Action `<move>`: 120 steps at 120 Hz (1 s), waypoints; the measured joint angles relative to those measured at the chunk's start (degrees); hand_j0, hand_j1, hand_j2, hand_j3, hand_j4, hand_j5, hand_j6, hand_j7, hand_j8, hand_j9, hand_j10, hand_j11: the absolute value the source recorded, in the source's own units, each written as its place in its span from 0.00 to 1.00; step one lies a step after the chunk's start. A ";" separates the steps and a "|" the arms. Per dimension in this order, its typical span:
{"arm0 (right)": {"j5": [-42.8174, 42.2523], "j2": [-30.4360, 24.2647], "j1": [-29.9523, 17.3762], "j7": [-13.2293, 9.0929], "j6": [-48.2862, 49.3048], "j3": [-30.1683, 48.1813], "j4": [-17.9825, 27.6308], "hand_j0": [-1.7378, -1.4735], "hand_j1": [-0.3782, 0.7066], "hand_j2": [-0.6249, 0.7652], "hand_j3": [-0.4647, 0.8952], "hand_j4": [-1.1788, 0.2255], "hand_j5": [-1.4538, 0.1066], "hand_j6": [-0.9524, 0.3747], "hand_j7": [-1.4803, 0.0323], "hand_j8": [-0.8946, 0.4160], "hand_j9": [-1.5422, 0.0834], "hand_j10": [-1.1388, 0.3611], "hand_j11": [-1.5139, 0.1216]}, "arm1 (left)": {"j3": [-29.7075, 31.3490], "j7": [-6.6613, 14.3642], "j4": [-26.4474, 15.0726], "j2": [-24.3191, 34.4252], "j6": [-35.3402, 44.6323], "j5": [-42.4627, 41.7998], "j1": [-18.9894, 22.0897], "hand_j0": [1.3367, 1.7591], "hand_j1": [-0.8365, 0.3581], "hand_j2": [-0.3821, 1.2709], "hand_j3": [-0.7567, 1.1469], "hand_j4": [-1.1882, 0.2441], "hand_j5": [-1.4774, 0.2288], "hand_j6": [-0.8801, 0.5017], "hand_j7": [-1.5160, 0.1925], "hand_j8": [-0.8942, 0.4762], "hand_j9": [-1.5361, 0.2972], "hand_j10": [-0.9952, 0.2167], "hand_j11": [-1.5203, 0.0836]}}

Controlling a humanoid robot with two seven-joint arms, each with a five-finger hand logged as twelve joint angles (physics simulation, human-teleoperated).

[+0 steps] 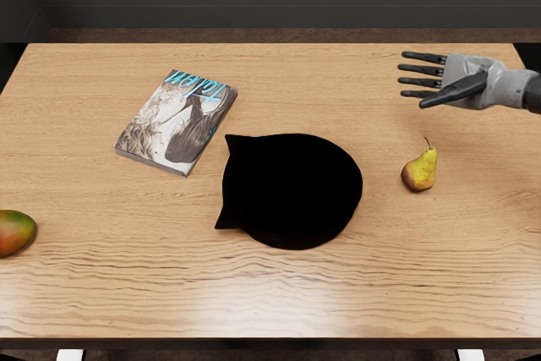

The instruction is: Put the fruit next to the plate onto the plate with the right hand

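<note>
Worktop [279, 82] fills the view, wood grain running left-right; black plate [292, 192] sits about mid-worktop, slightly toward the near edge, nothing on it; magazine [177, 122] lies flat to the far left of the plate, apart from it, not in play.

Right hand [448, 79] comes in near the far right corner; it looks to hover above the surface; fingers [421, 69] spread and straight, pointing toward the left edge; thumb angled out below them; it holds nothing; left arm not visible.

Pear [420, 170] is the task's fruit by my reading; it stands on the worktop just off the plate's right rim, near it but not touching, a strip of bare wood between; stem up and tipped slightly toward the far edge, so the long axis is roughly upright, fat end down.

Mango [14, 232] sits at the left edge, partly cut off, well apart from the plate; too far to count as "next to".

Key relation: the pear lies from the hand toward the near edge and a little toward the left edge, clearly apart from it; the pear stands between hand and plate, so the reach looks unobstructed; likely needs the hand to drop and come nearward, then a short carry leftward to the plate; task not started on the fruit itself.
</note>
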 joint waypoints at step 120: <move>-39.15 -2.69 -3.47 47.27 -0.04 5.10 0.71 0.30 0.07 0.45 0.34 0.81 0.90 0.69 0.95 0.65 0.92 0.73 0.89 | 0.00 0.00 0.00 0.00 0.00 0.00 0.00 0.76 0.99 0.23 0.40 0.83 0.87 0.64 0.89 0.65 0.84 0.82 0.95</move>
